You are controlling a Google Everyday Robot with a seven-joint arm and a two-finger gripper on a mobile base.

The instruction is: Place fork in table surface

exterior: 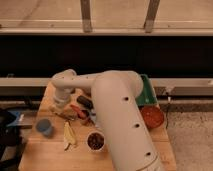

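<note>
The table surface is a light tan wooden top filling the lower left of the camera view. My white arm reaches from the lower right across it to the far left. The gripper hangs low over the table's left part, pointing down. A thin greyish piece, which I take for the fork, shows just under and in front of the gripper, close to the wood. Whether the gripper holds it cannot be told. The arm hides much of the table's middle and right.
A black-handled utensil and a red-handled scoop lie right of the gripper. A blue cup, a banana and a bowl of dark food stand nearer. At the right are a green tray and a red bowl.
</note>
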